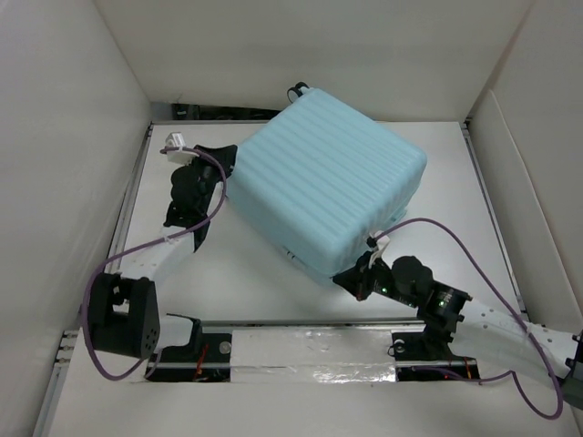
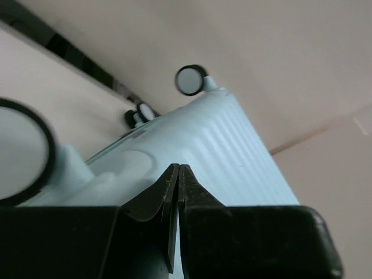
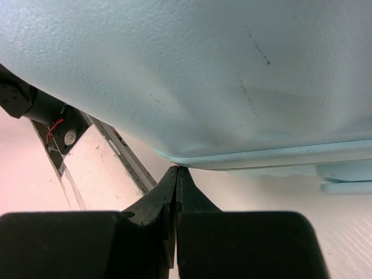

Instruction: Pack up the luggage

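Luggage (image 1: 323, 187): closed, lying flat, skewed on tabletop (image 1: 246, 273).
Left gripper (image 2: 178, 173): pressed together, empty, beside the wheeled end.
Right gripper (image 3: 176, 174): pressed together, empty, at near corner.

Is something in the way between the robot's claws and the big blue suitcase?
Nothing visible is. The left gripper, shut, sits right at the wheeled end of the suitcase, and the right gripper, shut, sits right at its near lower edge.

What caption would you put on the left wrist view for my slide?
Left tool, shut, pointing at the wheeled end of the pale aqua luggage, three spinner wheels in view.
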Tool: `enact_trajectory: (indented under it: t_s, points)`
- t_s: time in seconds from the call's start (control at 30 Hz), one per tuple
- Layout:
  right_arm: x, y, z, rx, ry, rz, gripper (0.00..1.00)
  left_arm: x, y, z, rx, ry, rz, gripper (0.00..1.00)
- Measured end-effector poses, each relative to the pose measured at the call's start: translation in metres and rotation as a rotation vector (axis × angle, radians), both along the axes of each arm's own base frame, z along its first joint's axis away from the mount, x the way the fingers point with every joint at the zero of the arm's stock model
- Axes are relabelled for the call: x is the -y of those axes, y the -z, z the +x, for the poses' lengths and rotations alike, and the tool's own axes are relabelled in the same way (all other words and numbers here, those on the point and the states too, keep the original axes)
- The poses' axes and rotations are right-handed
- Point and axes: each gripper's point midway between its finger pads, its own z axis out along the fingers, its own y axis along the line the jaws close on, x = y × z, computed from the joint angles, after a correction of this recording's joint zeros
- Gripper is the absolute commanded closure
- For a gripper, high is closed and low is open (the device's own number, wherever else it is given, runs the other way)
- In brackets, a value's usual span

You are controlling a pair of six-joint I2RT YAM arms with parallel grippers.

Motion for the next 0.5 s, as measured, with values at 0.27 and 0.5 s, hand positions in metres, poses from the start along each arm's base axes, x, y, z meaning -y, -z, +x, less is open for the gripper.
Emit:
enact_trajectory:
  t_s: [0.27, 0.5]
  points:
    - [-0.001, 0.0, 0.001, -0.004, 0.005, 0.003, 1.0, -0.018, 0.007, 0.023, -0.046, -0.061, -0.009, 0.35]
    - [-0.002, 0.002, 0.001, -0.004, 0.008, -0.005, 1.0, -0.04, 0.012, -0.05, -0.022, -0.148, -0.014, 0.57]
